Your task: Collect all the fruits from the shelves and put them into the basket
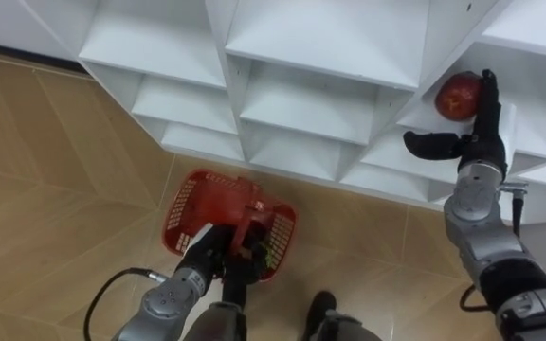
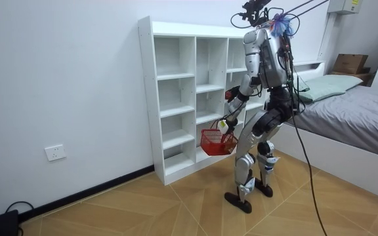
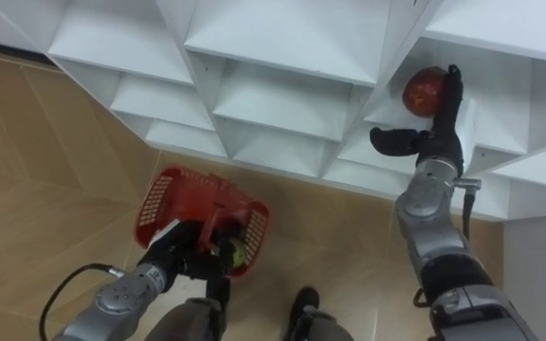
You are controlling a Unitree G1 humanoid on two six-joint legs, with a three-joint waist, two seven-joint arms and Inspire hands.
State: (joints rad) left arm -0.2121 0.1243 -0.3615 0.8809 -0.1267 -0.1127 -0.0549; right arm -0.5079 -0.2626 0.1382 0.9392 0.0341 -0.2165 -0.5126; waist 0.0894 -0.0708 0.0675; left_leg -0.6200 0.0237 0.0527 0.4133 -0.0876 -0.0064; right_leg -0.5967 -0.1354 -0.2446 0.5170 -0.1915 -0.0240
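A red apple point(image 1: 456, 96) rests on a shelf of the white closet point(image 1: 311, 95), in a compartment at my right. My right hand point(image 1: 482, 133) is raised to it, open: straight fingers stand against the apple's right side and the thumb sticks out to the left below it. Down at my left, my left hand point(image 1: 218, 248) is shut on the handle of a red mesh basket point(image 1: 192, 204), which hangs well above the wooden floor. A small yellow-green fruit point(image 3: 238, 251) lies inside the basket. In the room view I stand upright, facing the closet point(image 2: 176, 98).
The closet's other compartments look bare. Wooden floor point(image 1: 45, 189) stretches to my left. In the room view a bed point(image 2: 353, 111) stands close behind me, at the room view's right, and a wall socket point(image 2: 55, 153) sits low on the wall.
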